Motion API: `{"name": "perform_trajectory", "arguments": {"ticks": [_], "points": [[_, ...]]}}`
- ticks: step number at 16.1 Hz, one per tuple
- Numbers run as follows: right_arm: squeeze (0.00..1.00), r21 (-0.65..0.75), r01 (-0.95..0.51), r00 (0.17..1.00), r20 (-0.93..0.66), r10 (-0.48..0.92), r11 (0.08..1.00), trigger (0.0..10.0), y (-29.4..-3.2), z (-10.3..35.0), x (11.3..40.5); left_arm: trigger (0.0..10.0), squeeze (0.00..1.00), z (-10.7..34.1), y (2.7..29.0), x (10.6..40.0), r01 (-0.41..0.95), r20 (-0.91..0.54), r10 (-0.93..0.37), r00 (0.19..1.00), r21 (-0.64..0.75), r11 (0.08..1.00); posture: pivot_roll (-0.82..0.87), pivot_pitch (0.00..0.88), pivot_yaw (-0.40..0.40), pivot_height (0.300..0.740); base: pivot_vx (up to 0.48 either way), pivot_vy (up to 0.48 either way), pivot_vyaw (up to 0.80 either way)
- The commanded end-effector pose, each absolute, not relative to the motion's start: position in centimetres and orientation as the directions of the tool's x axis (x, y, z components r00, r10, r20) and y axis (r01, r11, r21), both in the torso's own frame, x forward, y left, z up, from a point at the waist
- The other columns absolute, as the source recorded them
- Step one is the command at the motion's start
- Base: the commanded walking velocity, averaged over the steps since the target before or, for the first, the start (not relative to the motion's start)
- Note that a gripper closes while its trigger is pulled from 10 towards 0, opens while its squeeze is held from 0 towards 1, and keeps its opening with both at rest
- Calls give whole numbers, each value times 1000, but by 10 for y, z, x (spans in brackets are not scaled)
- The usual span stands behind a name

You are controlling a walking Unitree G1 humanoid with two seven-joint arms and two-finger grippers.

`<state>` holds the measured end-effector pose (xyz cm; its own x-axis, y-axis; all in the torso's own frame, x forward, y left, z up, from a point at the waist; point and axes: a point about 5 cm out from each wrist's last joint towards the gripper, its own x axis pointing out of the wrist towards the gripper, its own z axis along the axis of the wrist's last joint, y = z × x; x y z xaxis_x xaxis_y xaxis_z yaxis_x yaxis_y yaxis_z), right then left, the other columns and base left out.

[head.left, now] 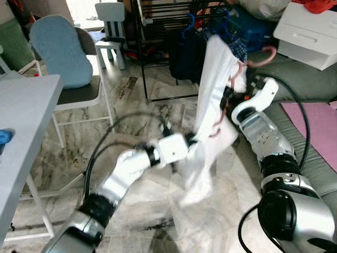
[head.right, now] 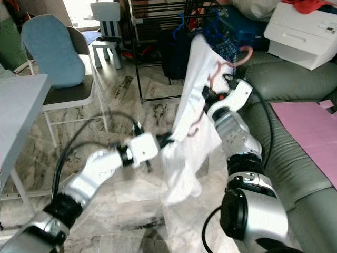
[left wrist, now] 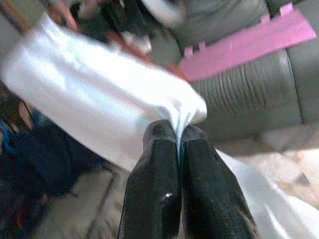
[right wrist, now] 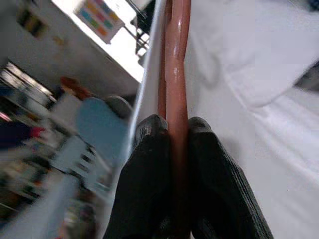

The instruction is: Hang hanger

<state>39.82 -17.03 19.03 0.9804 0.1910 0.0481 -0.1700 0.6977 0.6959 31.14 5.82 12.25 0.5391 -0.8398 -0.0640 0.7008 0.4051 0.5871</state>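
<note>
A pink plastic hanger (head.left: 261,56) carries a white garment (head.left: 213,95) that hangs down in front of me. My right gripper (right wrist: 173,130) is shut on the hanger's pink bar (right wrist: 177,55), to the right of the cloth (head.right: 190,89). My left gripper (left wrist: 178,135) is shut on a fold of the white garment (left wrist: 99,94) lower down, at its left edge (head.left: 190,141). The hanger's hook curls up to the right, near the black clothes rack (head.left: 158,16) with dark clothes on it.
A grey sofa (head.right: 295,132) with a pink mat (head.right: 310,126) lies to the right, a white box (head.left: 310,31) above it. A chair with a blue cushion (head.left: 60,50) and a white table (head.left: 21,121) stand on the left, on a marble floor (head.left: 137,211).
</note>
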Motion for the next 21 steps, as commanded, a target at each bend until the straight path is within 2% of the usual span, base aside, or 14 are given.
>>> {"name": "perform_trajectory", "arguments": {"ticks": [1, 3, 4, 5, 6, 9, 10, 11, 13, 15, 17, 21], "points": [[0, 712, -267, 963, 178, 201, 649, 10000, -171, 225, 401, 10000, 0, 120, 59, 312, 697, -86, -830, 551, 593, 402, -166, 0, 9, 740, 0, 0, 0], [0, 621, -366, 931, 242, 275, 693, 10000, -161, 233, 395, 10000, 0, 119, 59, 313, 693, -81, -817, 571, 581, 426, -168, 0, 5, 740, 0, 0, 0], [0, 673, -281, 957, 246, 151, 684, 10000, -175, 236, 398, 10000, 0, 119, 56, 313, 692, -74, -820, 568, 582, 427, -166, 0, 3, 740, 0, 0, 0], [0, 668, -279, 957, 249, 146, 690, 10000, -178, 237, 398, 10000, 0, 119, 55, 312, 694, -74, -821, 566, 580, 426, -166, 0, 3, 740, 0, 0, 0], [0, 586, -296, 952, 243, 185, 754, 10000, -175, 237, 397, 10000, 0, 117, 52, 311, 702, -81, -825, 560, 574, 420, -167, 0, 3, 740, 0, 0, 0], [0, 377, -367, 923, 264, 281, 850, 10000, -159, 239, 390, 10000, 0, 117, 51, 309, 709, -61, -826, 560, 551, 440, -172, 0, 4, 740, 0, 0, 0], [0, 292, -387, 911, 266, 315, 874, 10000, -155, 238, 388, 10000, 655, 119, 50, 310, 716, -50, -824, 564, 528, 457, -170, 0, 4, 740, 0, 0, 0], [0, 239, -408, 901, 263, 346, 881, 10000, -150, 236, 386, 10000, 1000, 118, 49, 309, 725, -56, -829, 557, 520, 452, -170, 0, 3, 740, 0, 0, 0], [0, 141, -448, 883, 227, 411, 883, 10000, -143, 225, 380, 10000, 1000, 106, 44, 295, 784, -126, -867, 482, 504, 363, -171, 0, 1, 740, 0, 0, 0], [0, 111, -447, 884, 211, 418, 888, 10000, -145, 219, 378, 10000, 1000, 100, 48, 289, 812, -169, -879, 446, 490, 318, -170, 0, 2, 740, 0, 0, 0], [0, 83, -430, 893, 188, 409, 899, 10000, -150, 211, 377, 10000, 1000, 105, 51, 289, 833, -160, -884, 440, 442, 334, -168, 0, 1, 740, 0, 0, 0], [0, -37, -415, 899, 135, 416, 909, 10000, -155, 196, 375, 10000, 1000, 114, 57, 288, 856, -185, -900, 395, 430, 287, -162, 0, -1, 740, 0, 0, 0]]}}
